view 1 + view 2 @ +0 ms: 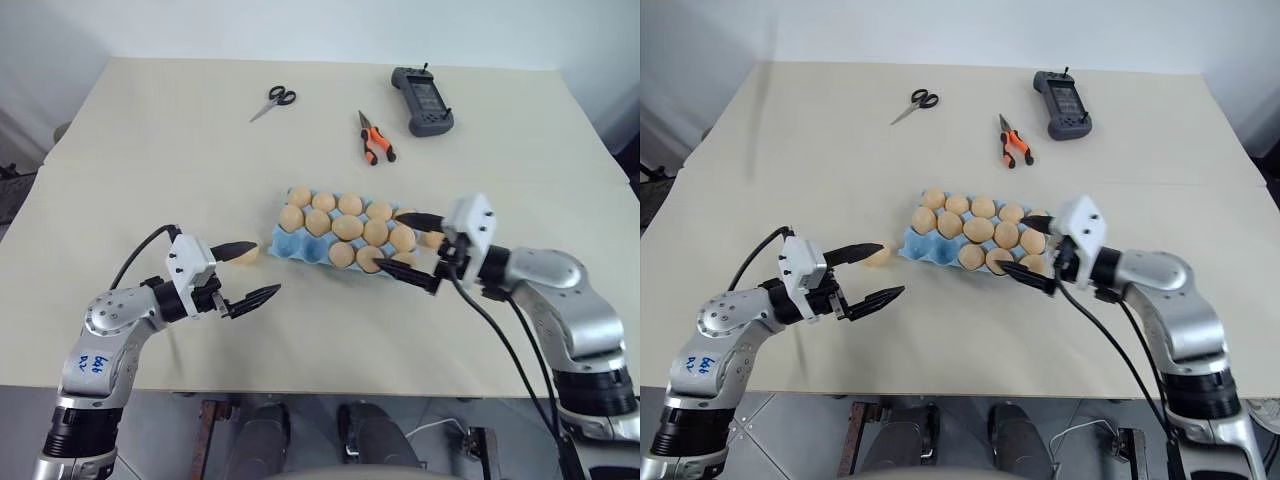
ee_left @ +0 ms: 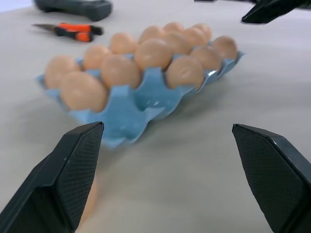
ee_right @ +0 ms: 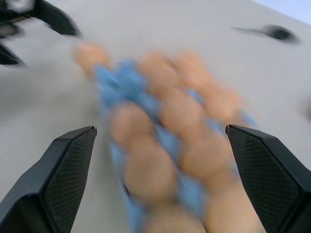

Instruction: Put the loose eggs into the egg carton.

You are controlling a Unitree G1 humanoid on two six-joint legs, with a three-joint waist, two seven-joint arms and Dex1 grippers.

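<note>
The light blue egg carton (image 1: 291,245) lies mid-table, most cups filled with tan eggs (image 1: 347,227); its near-left cups are bare. One loose egg (image 1: 246,257) rests on the table just left of the carton, partly hidden behind a finger of my left gripper (image 1: 268,266), which stands open and empty beside it. My right gripper (image 1: 387,238) is open at the carton's right end, its fingers straddling the corner. Another egg (image 1: 432,239) sits at that end between them; I cannot tell whether it is in a cup. The right wrist view shows the carton (image 3: 167,143) close ahead.
Scissors (image 1: 272,102), orange-handled pliers (image 1: 375,138) and a dark handheld controller (image 1: 422,100) lie at the far side of the beige table (image 1: 150,180). The table's near edge runs just below both arms.
</note>
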